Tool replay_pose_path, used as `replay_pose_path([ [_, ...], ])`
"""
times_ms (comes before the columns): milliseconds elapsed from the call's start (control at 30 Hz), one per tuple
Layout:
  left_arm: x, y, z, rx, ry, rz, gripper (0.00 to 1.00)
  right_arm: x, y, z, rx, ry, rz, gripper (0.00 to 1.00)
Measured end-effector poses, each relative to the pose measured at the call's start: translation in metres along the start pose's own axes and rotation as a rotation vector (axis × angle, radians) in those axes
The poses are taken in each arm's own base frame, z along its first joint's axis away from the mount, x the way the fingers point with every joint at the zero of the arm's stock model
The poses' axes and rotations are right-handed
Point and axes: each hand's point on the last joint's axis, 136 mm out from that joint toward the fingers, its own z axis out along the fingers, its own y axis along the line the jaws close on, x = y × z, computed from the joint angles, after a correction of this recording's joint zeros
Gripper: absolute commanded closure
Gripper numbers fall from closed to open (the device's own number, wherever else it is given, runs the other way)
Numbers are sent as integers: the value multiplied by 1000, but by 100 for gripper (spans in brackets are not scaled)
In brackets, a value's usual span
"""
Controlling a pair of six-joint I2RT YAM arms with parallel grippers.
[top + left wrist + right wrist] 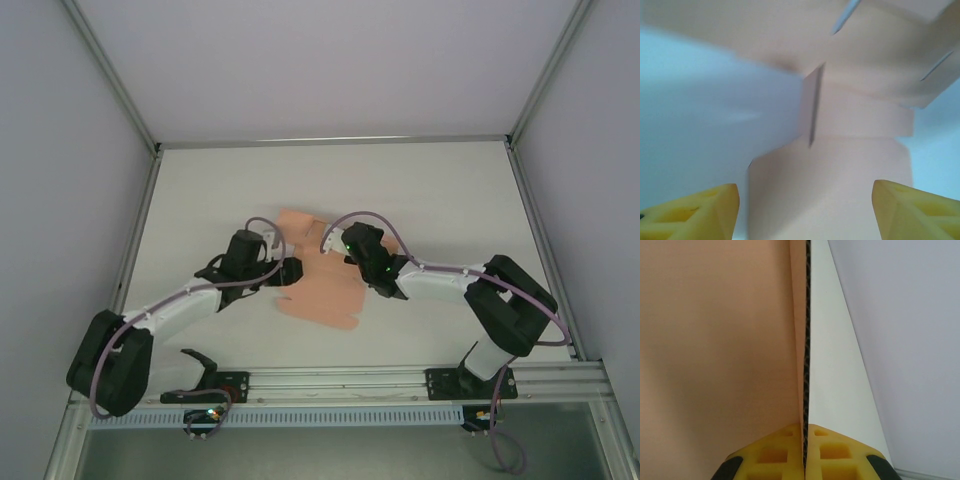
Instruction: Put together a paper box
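the box (pixel 318 285) is a partly folded pink sheet with tabs and slits. it lies in the middle of the table (pixel 450 200), between the two grippers. the right gripper (pixel 805 440) is clenched on one edge of it, and the card's dark edge runs up between the pressed yellow pads. the left gripper (pixel 805 200) is released, its yellow fingers (pixel 700 210) wide apart on either side of a flap, not pinching it.
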Motion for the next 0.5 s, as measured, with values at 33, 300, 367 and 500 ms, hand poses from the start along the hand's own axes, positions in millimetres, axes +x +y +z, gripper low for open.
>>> replay_pose_path([
  [33, 3, 7, -2, -15, 0, -17, 38, 0, 0, 0, 1, 0, -1, 100],
  [300, 19, 21, 11, 1, 56, -96, 59, -2, -2, 1, 3, -3, -2, 100],
  [367, 26, 25, 21, 1, 92, -115, 65, -3, -4, 1, 6, -6, 0, 100],
  [500, 33, 26, 35, 24, 133, -137, 74, -8, 0, -2, -1, -19, -26, 100],
])
